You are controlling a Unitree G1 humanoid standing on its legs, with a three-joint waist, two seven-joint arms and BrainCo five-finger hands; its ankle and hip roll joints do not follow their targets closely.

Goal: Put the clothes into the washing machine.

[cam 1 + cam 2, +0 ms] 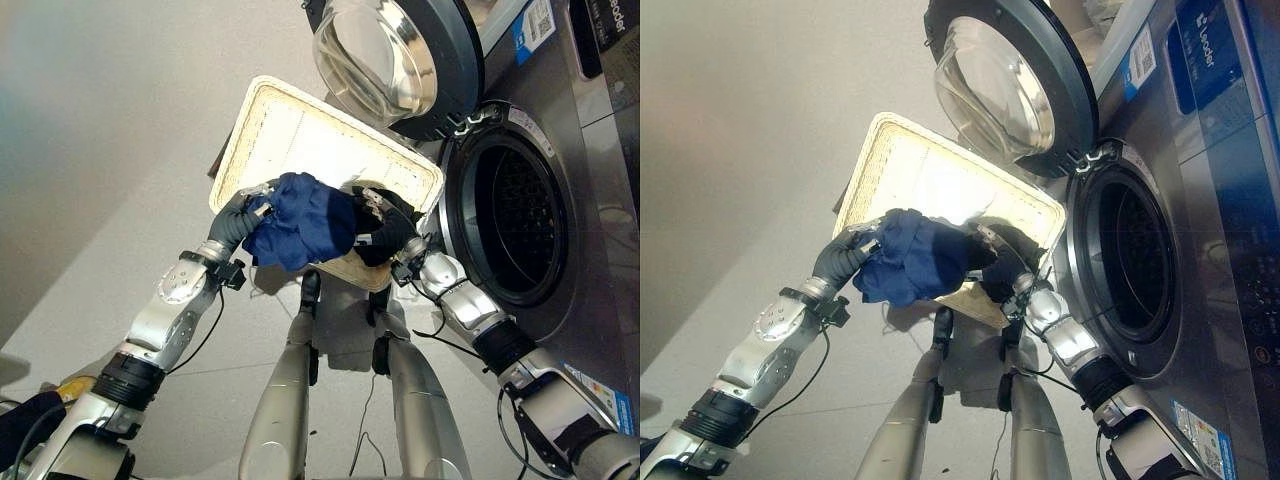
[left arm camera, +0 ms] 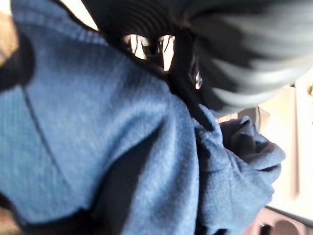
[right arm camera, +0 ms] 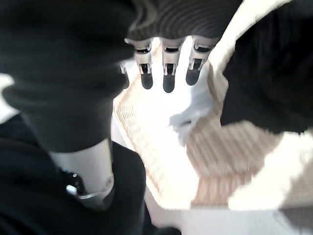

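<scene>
Washing machine [image 1: 590,200]: front-loader, grey-silver, at the robot's right. Round door [image 1: 395,60] swung fully open, its glass bowl hanging over the far corner of the basket. Drum opening [image 1: 520,220] dark and unobstructed; no cloth seen inside.

Laundry basket [image 1: 290,130]: cream, woven, rectangular, tilted up on the floor just beside the drum opening, its right edge near the door seal. Bare bottom shows across the far half; a pale cloth [image 3: 195,110] lies on the weave in the right wrist view.

Blue garment [image 1: 300,222]: bunched over the basket's near rim, held up between the two hands. Beside it on the right, a black garment [image 1: 385,230], also at the near rim.

Left hand [image 1: 245,212]: at the blue garment's left edge, fingers curled into the cloth, gripping it.

Right hand [image 1: 395,235]: at the black garment, over the basket's near rim. Its fingers [image 3: 166,73] hang straight and relaxed over the basket weave, closed on nothing.

Floor [image 1: 100,150]: pale grey, open to the left of the basket.
</scene>
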